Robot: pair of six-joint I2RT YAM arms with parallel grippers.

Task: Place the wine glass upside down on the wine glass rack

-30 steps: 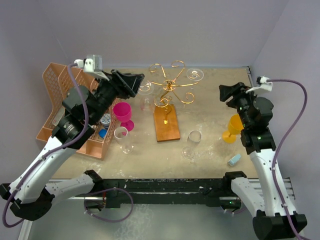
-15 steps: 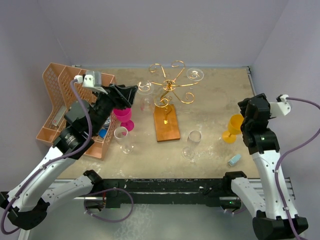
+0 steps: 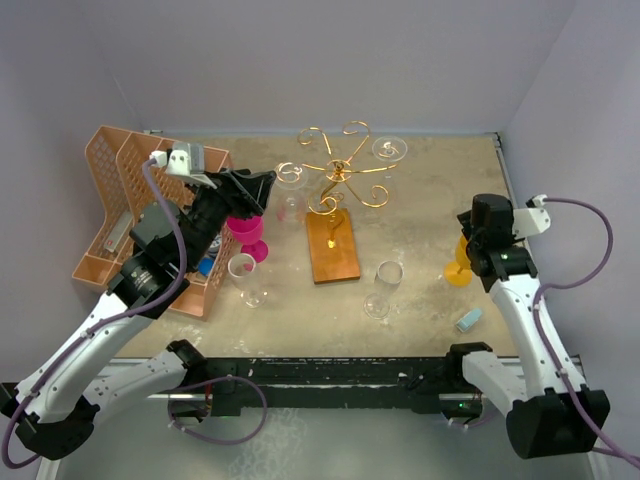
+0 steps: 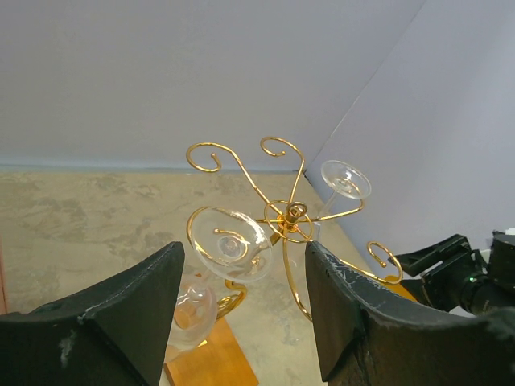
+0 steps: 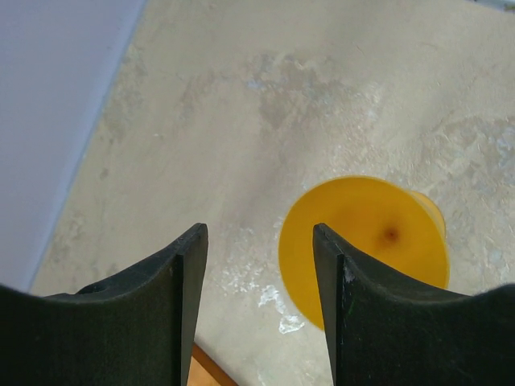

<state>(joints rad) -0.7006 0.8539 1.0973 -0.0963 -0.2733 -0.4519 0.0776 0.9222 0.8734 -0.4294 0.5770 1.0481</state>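
At the middle of the surface [image 3: 420, 200] stands the wine glass rack [image 3: 340, 180], its gold wire arms curling out from a post on a reddish wooden base [image 3: 333, 250]. Two clear glasses already hang from it bowl-down. The near hung glass [image 4: 233, 241] sits on the arm closest to the left arm, and the far hung glass [image 4: 346, 178] is out on the far right spiral. Each hangs that way because its stem sits in the wire slot and its foot carries the weight.

The left tool [image 3: 262, 188] hovers just beside the near hung glass, jaws wide and holding nothing. Its wrist camera looks straight between them at the rack, and I see no contact with the glass.

Over by the right edge, the right tool [image 5: 257, 237] points at a shallow slant toward the surface, jaws apart with nothing between them. The yellow wine glass [image 5: 362, 241] stands upright below it, mouth up. It is offset toward one finger rather than centred in the gap. I take this to be the glass meant for the rack next. The tool would need to line up on it, and the glass must be turned over before its stem can slide into a free spiral.

A pink glass [image 3: 243, 222] and two upright clear glasses [image 3: 243, 272] [image 3: 384, 282] stand near the rack. The peach organiser [image 3: 110, 170] on the left plays no part.
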